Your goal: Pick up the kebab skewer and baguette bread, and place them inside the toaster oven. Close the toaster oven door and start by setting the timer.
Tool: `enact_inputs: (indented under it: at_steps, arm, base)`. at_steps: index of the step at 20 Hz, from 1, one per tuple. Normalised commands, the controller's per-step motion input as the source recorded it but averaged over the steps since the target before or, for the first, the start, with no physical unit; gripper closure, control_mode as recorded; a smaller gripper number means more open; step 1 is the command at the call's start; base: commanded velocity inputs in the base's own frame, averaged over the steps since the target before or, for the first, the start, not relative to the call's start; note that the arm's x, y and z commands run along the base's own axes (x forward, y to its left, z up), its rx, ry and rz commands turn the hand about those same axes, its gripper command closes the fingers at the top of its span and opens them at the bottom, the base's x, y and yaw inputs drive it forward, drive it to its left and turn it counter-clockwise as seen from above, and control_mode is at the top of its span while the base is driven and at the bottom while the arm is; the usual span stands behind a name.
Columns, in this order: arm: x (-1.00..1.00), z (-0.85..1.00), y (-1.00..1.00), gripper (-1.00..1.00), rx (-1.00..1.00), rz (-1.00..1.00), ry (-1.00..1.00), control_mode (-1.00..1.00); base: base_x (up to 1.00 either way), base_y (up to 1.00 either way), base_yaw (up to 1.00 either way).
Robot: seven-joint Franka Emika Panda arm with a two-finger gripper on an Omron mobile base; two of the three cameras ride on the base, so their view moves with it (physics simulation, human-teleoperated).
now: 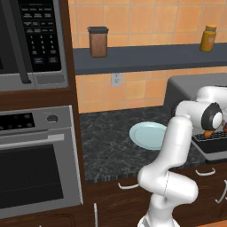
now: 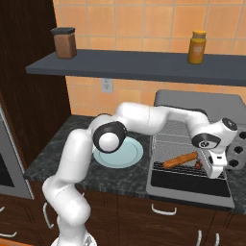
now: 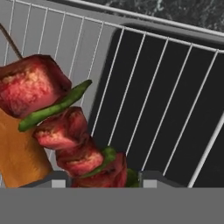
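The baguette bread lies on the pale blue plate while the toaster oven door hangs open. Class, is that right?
Not quite. The baguette bread lies on the wire rack inside the toaster oven, not on the plate; the right base view shows it. The toaster oven door is open.

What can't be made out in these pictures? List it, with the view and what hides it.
Kebab skewer: hand view, lower end is hidden by the gripper.
Baguette bread: hand view, cut by the left edge, overlapped by the skewer.
Toaster oven: left base view, arm covers its opening, right edge cuts it.
Its control knobs: right base view, the top one cut by the right edge.
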Motion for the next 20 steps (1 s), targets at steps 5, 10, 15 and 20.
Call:
enact_inputs:
  at_steps: [5, 10, 15, 20]
  arm:
    - [-0.02, 0.00, 0.00, -1.00, 0.00, 0.00, -0.02, -1.00]
    - [0.00, 0.00, 0.01, -1.00, 0.00, 0.00, -0.01, -1.00]
    - [-0.07, 0.21, 0.05, -1.00, 0.00, 0.00, 0.00, -1.00]
    - [-0.34, 0.68, 0.03, -1.00, 0.00, 0.00, -0.01, -1.00]
  base:
    - [0.00, 0.00, 0.00]
    - [0.00, 0.00, 0.00]
    - [0.00, 0.00, 0.00]
    - [0.00, 0.00, 0.00]
